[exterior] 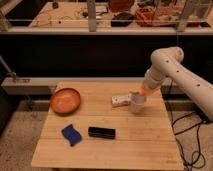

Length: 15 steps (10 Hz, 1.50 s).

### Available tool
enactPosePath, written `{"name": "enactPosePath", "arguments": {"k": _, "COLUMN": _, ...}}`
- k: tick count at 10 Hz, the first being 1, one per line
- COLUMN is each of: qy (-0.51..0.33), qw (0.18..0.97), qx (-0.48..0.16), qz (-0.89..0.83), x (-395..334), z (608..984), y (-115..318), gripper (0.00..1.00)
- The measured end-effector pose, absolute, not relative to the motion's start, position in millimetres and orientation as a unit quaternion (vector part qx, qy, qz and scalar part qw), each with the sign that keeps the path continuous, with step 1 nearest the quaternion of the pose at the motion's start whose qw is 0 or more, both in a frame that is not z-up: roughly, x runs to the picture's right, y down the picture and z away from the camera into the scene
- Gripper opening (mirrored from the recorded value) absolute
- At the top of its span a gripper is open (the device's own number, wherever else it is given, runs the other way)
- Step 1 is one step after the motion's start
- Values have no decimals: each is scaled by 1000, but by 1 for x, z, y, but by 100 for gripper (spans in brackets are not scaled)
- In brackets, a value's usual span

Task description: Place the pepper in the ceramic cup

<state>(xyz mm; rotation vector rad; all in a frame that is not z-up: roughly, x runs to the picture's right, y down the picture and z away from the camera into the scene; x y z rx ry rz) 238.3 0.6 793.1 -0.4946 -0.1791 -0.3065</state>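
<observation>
A wooden desk (125,140) is seen from the front, with a dark counter and a cluttered shelf behind it. The white arm (175,70) is reached in from the right and bent down toward the desk's right rear part. The tool (142,93) is held directly above the cup (138,103), just over its rim. The tool is clenched, and an orange shape, taken to be the pepper (144,90), is seen at its tip, just above the cup's mouth. Whether the pepper is touching the rim cannot be told. The cup is stood upright on the desk, white and plain.

Just to the left of the cup, a flat white block (120,100) is laid on the desk, its right end close to or touching the cup; which of the two cannot be told. An orange bowl (65,100) is set near the desk's left rear corner, well apart from the cup. A blue sponge (71,135) is laid toward the front left, slightly skewed to the desk's edge. A black bar-shaped thing (101,132) is laid just to the right of the sponge, apart from it, roughly parallel to the front edge. Cables (192,145) are seen on the floor to the right of the desk.
</observation>
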Motion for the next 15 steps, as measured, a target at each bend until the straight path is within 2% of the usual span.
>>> {"name": "enactPosePath", "arguments": {"k": 5, "qy": -88, "qw": 955, "qx": -239, "qz": -154, "x": 240, "z": 796, "y": -1, "gripper": 1}}
{"name": "enactPosePath", "arguments": {"k": 8, "qy": -87, "qw": 955, "qx": -236, "qz": -157, "x": 239, "z": 797, "y": 0, "gripper": 7}}
{"name": "enactPosePath", "arguments": {"k": 15, "qy": -88, "qw": 956, "qx": -229, "qz": -163, "x": 240, "z": 798, "y": 1, "gripper": 7}}
